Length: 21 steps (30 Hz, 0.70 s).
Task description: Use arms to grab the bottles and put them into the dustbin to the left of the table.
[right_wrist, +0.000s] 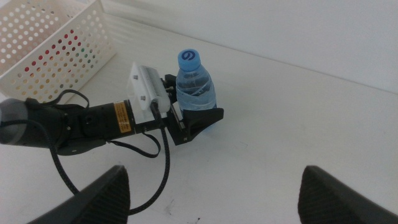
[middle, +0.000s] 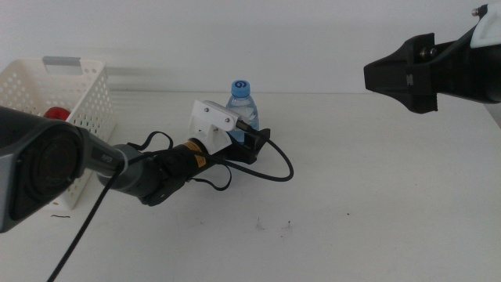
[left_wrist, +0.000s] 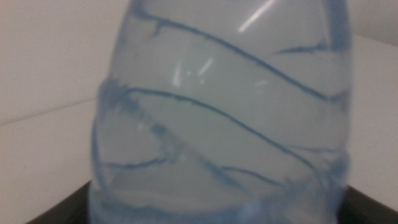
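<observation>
From the middle view, my left gripper (middle: 252, 139) straddles the upright water bottle (middle: 241, 100) mid-table, with the dustbin (middle: 78, 102) far left holding something red (middle: 56, 114). Left wrist view: the bottle (left_wrist: 217, 112) fills the frame between my jaws, though I cannot tell whether they clamp it. Right wrist view: my right gripper (right_wrist: 211, 190) hangs above the table (right_wrist: 298, 124), jaws spread wide, well apart from the bottle.

One water bottle (middle: 242, 104), one dustbin (middle: 74, 110), two arms (middle: 156, 168).

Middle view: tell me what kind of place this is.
Probably a robot test bench: a bare white table, a white dustbin, and the left gripper around a water bottle while the right gripper waits.
</observation>
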Available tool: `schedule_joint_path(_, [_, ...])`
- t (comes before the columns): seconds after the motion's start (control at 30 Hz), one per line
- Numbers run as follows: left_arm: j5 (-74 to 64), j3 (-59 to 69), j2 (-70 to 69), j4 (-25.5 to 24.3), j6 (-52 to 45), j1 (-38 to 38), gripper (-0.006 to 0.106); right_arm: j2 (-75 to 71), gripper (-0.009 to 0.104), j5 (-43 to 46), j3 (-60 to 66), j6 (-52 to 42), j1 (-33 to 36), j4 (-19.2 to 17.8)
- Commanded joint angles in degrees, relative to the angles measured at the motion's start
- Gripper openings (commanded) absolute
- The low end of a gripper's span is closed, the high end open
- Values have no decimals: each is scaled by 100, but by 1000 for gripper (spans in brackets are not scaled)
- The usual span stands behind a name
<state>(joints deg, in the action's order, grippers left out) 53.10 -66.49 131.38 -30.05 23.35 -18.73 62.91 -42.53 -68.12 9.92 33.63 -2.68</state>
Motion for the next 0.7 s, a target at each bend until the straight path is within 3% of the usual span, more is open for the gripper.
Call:
schedule_joint_path(0.0, [-66,-140,70,53,95,-45,94,-32,90,52,-38,-56,30,-12])
schedule_joint_path(0.13, [-105,-228,129,137,109,-70,94,-32,90,52,-38,-56,30,-12])
schedule_joint_path(0.23, [-196,-228,129,417,23,-70,87,-32,90,52,-38,-56,30,-12])
schedule_joint_path(0.3, [-185,-228,129,467,-95,-70,73,-32,90,52,-38,-56,30,-12])
schedule_joint_path(0.4, [-307,-215,22,152,10,-70,38,-32,90,52,-38,-56,30,-12])
schedule_joint_path(0.53, [-1312,-156,-718,-980,1282,-19,-2,-32,90,52,-38,-56,30,-12])
schedule_joint_path(0.6, [-2261,-157,-1238,-1359,1983,-9,-2,-32,90,52,-38,-56,30,-12])
schedule_joint_path(0.67, [-3175,-157,-1841,-1408,2375,-21,-2,-32,90,52,-38,-56,30,-12])
